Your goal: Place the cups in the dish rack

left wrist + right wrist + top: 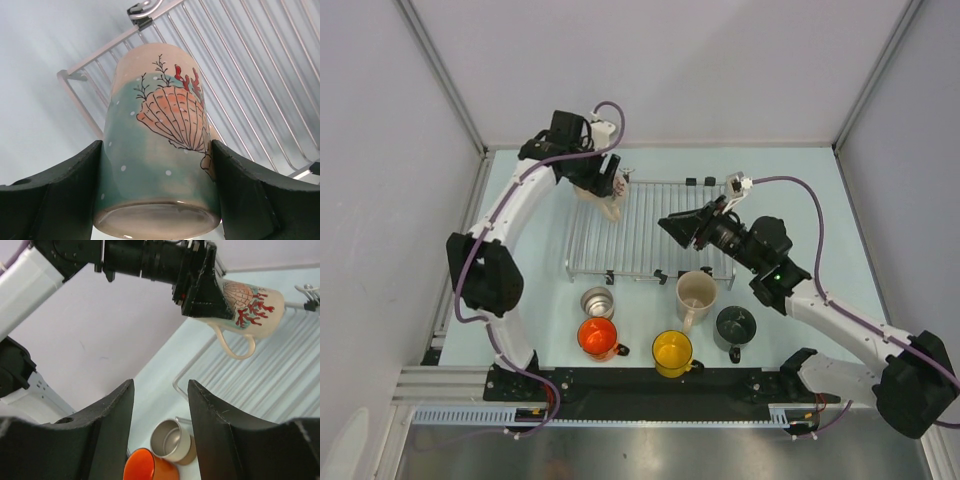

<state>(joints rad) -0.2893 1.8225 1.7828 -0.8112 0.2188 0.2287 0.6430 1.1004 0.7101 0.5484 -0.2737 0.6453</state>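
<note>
My left gripper (607, 186) is shut on a beige mug (160, 140) painted with a shell and red coral, and holds it tilted above the far left corner of the dish rack (650, 240). Its base faces the wrist camera and its handle hangs down (235, 347). My right gripper (676, 229) is open and empty above the rack's middle. On the table in front of the rack stand the steel cup (598, 302), orange mug (599, 338), yellow mug (672, 352), second beige mug (696, 293) and dark grey mug (735, 326), all upright.
The rack's wires (250, 75) show bare under the held mug. Grey walls close in the table on the left, right and far sides. The steel cup (171, 440) and orange mug (147, 466) show between my right fingers (220, 430), far below.
</note>
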